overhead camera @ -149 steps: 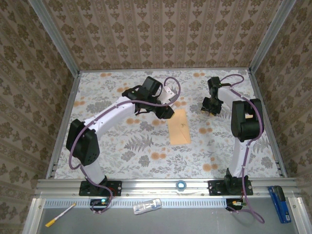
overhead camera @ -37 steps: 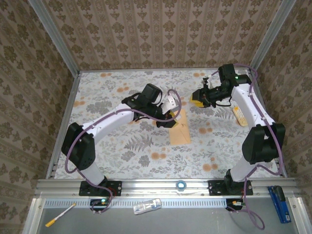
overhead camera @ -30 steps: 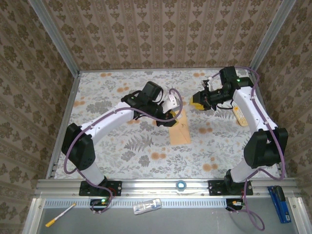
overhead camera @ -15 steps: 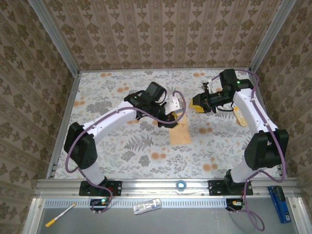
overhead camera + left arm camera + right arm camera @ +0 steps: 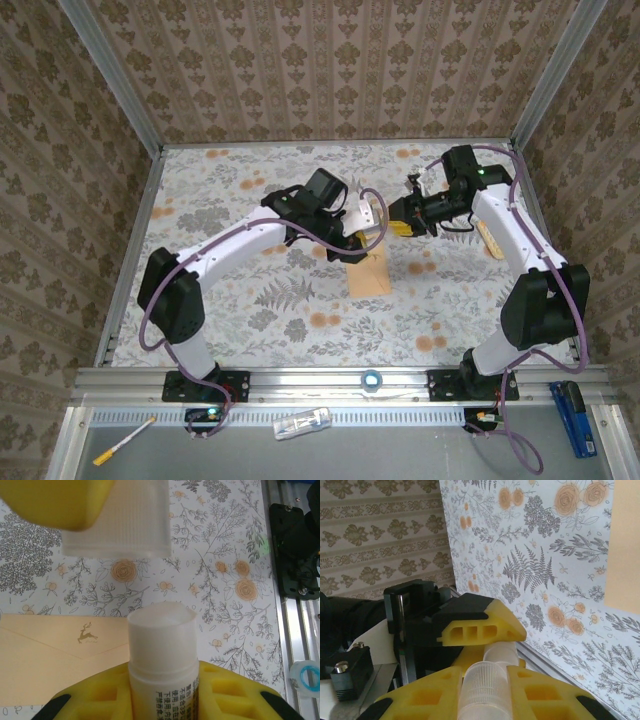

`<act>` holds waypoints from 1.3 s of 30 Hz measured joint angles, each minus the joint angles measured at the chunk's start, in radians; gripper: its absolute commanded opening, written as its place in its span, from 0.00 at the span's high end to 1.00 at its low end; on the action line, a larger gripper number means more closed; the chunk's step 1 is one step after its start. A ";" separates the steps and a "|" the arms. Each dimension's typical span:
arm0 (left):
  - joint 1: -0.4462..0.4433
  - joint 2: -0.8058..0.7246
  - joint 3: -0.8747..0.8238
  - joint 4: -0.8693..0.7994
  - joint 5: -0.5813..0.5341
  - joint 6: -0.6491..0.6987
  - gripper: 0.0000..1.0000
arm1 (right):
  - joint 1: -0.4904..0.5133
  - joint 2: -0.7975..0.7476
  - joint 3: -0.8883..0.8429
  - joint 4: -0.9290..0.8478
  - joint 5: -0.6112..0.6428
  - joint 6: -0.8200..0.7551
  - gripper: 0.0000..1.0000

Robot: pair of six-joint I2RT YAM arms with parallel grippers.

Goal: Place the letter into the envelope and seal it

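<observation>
L end effector (image 5: 352, 238) gripped glue stick (image 5: 162, 645) over envelope's (image 5: 370, 272) far end. R end effector (image 5: 400, 215) clamped its ribbed cap (image 5: 482, 690), just apart, prob. baring glue for sealing.

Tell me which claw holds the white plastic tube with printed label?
The left claw holds that tube; the right claw pinches a ribbed translucent cap.

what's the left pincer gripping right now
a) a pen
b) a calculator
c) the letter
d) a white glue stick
d: in the left wrist view the left pincer is shut on an uncapped white glue stick, while the right pincer holds the ribbed cap.
</observation>
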 measured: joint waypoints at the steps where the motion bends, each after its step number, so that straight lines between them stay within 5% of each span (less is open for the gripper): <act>1: -0.001 0.002 0.003 -0.003 -0.002 0.001 1.00 | 0.002 0.000 0.000 0.000 0.000 0.000 0.75; 39: -0.005 0.005 0.022 -0.010 -0.014 0.000 1.00 | 0.031 0.022 -0.006 -0.064 0.029 -0.060 0.74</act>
